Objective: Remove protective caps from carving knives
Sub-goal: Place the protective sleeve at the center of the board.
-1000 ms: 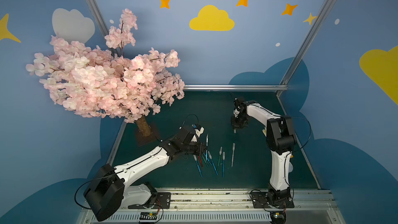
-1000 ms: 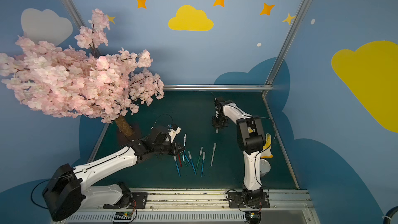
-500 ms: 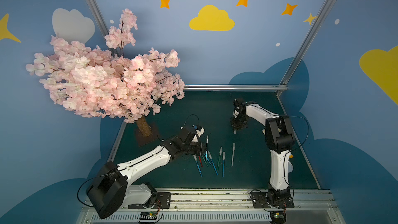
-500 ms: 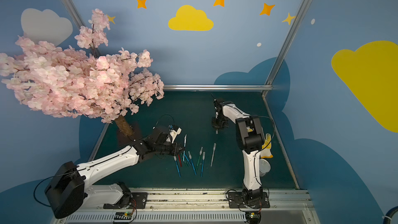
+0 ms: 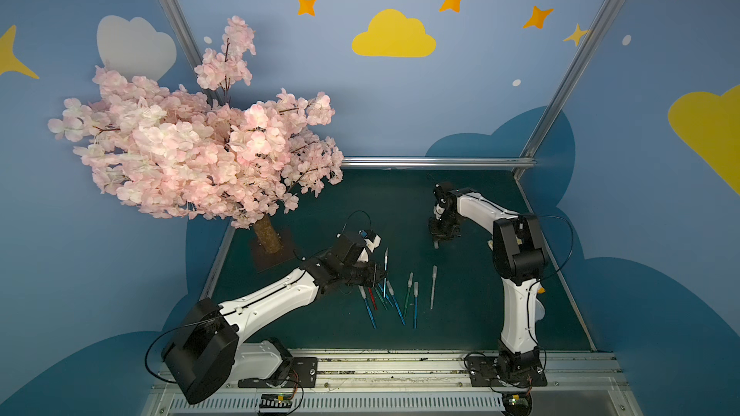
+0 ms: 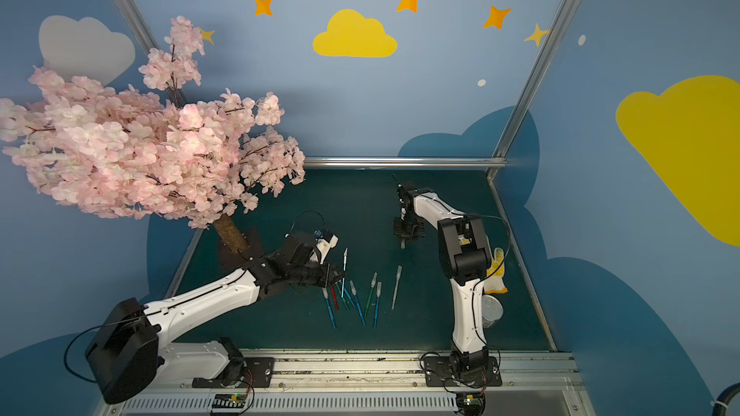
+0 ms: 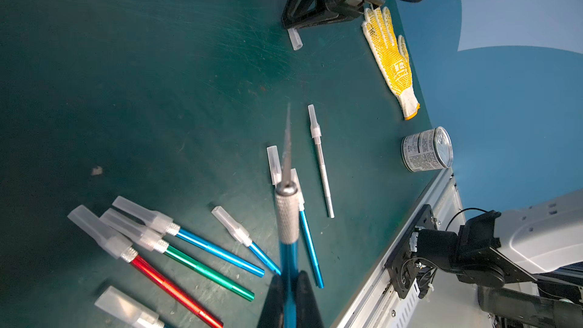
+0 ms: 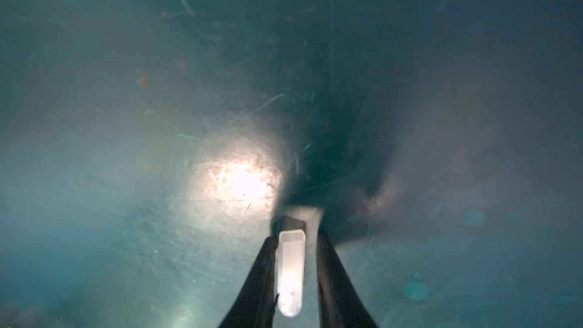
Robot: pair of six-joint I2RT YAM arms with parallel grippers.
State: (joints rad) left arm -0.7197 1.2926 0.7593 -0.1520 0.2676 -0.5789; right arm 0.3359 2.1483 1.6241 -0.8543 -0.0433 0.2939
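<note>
Right tool (image 8: pixel 297 237) eased apart, translucent cap (image 8: pixel 290 279) loose between; left tool (image 7: pixel 290 276) clamps bare-bladed blue knife (image 7: pixel 287 216).

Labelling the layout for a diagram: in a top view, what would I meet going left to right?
blossom tree → left end effector gripping a blue knife → capped green knife → whitish knife → yellow glove

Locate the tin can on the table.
In a top view the tin can sits near the table's right edge, beside the yellow glove, partly hidden behind the right arm.
</note>
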